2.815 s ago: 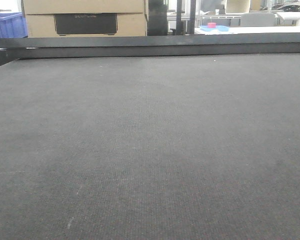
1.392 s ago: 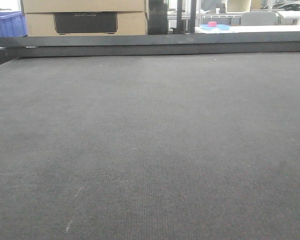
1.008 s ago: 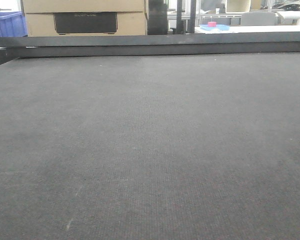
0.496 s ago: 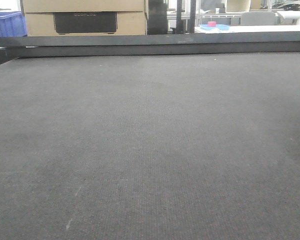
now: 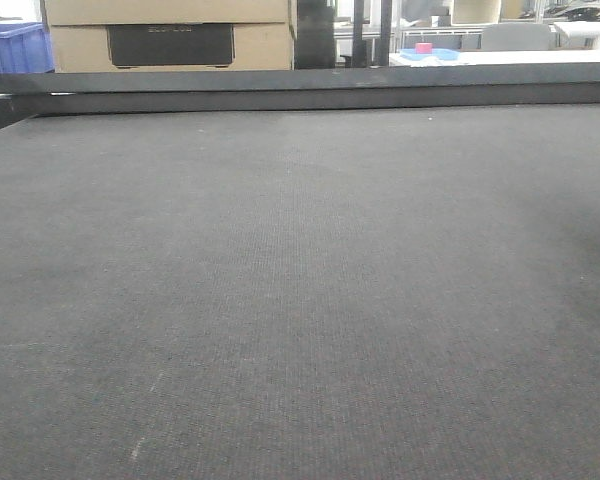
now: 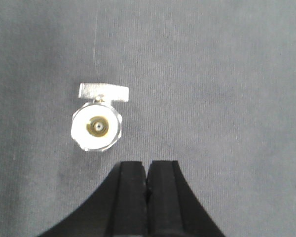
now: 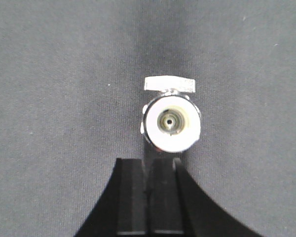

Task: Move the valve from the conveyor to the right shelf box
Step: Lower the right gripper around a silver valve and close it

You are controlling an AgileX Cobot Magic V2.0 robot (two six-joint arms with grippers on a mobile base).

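while both claws hang clenched over the conveyor (image 5: 300, 300), the valve (image 6: 97, 126) stands on the belt.
my left gripper (image 6: 147, 170) has its pads pressed together on nothing, and the valve sits just ahead, off to one side and clear of the tips. my right gripper (image 7: 149, 170) is pressed together and empty too, with a valve (image 7: 171, 122) right at its tips; i cannot tell if they touch, or if it is the same valve. the front view shows the belt up to its black frame (image 5: 310, 92).

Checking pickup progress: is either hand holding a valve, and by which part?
Left hand holds nothing: shut, apart from the valve on the conveyor. In the right wrist view the valve overlaps the right hand's fingertips; whether it is gripped cannot be told.
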